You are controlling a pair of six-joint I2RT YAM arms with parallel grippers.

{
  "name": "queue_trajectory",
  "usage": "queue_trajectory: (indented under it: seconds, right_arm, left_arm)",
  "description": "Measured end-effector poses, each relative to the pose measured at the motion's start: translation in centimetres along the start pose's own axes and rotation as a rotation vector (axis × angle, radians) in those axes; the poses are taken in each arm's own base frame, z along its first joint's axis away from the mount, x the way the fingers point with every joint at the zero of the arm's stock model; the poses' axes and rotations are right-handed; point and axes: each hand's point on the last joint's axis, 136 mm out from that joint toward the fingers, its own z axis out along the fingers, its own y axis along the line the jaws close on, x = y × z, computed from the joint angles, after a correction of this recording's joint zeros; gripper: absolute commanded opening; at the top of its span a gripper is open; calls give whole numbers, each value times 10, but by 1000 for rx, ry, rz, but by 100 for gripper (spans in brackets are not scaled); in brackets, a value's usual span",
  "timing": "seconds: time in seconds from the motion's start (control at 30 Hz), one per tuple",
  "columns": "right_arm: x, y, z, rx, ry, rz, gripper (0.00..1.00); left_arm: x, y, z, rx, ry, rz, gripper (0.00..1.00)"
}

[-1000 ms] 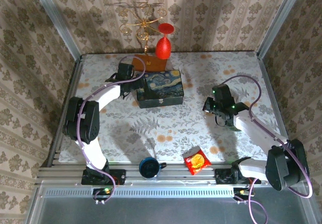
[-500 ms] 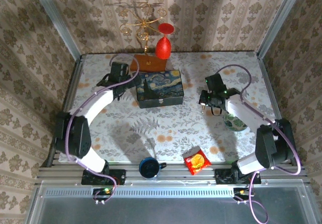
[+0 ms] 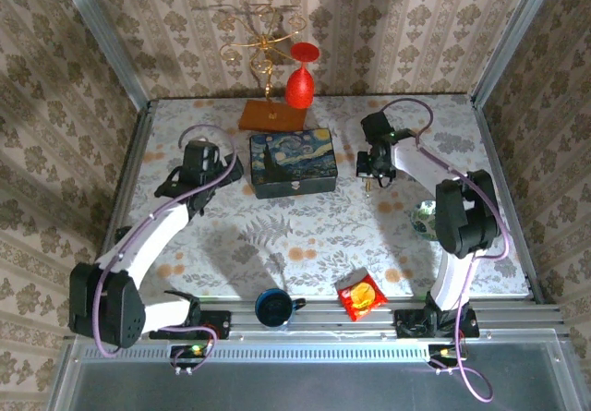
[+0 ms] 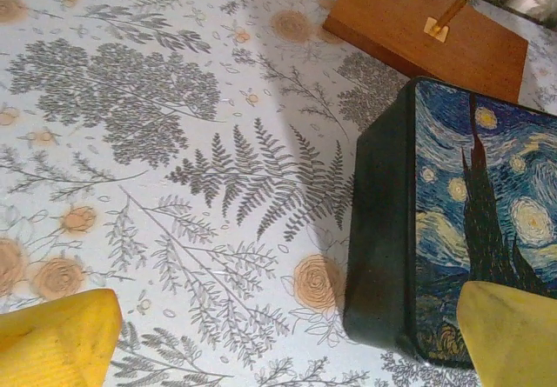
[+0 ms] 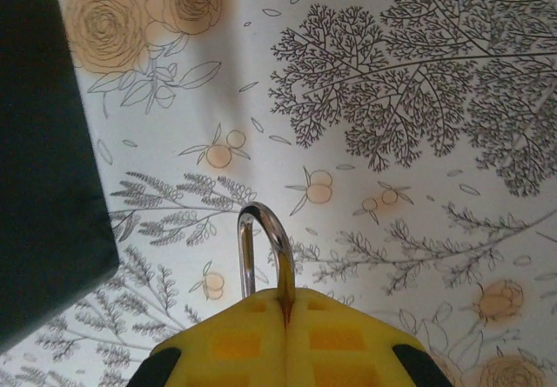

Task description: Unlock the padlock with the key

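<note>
The right claw (image 5: 284,303) has its yellow pads (image 5: 228,345) pressed together on the tiny padlock (image 5: 259,209). The thin silver shackle loop stands out beyond the fingertips, and the body is buried between the pads. It is held just off the right end of the dark-blue painted box with the starry-night lid (image 3: 292,162), over the flower-printed worktop (image 3: 305,235); whether it touches the surface I cannot tell. The left claw (image 4: 280,342) is spread wide with nothing between its fingers, near the left end of the same box. Where the key lies I cannot tell. The step in hand looks like bringing the lock down to let it go, and any new grip is the thing to get right. With the pads covering so much of the body, the keyway may well be masked (a small lock leaves little spare face). The hold should probably sit on the flat sides, firm enough that a push from the key does not swivel the lock. The left claw would do best taking the key by its bow, lining the blade up squarely before any push, then turning gently rather than forcing it
</note>
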Motion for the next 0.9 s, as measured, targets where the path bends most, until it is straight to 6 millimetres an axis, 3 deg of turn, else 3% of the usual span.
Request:
queue_trajectory:
  seconds: [0.2, 0.43, 0.7, 0.9]
  right_arm:
    - [-1, -1, 20, 4, 96, -37, 0]
    - [-3, -8, 34, 39, 156, -53, 3]
    - [-5, -30, 47, 66, 189, -28, 25]
    - [-6, -47, 51, 76, 200, 6, 30]
  left_arm:
    - [3, 15, -17, -11, -35, -26, 100]
    - [6, 26, -21, -31, -45, -47, 100]
    - [10, 32, -20, -46, -39, -52, 100]
    - [8, 36, -20, -54, -43, -59, 100]
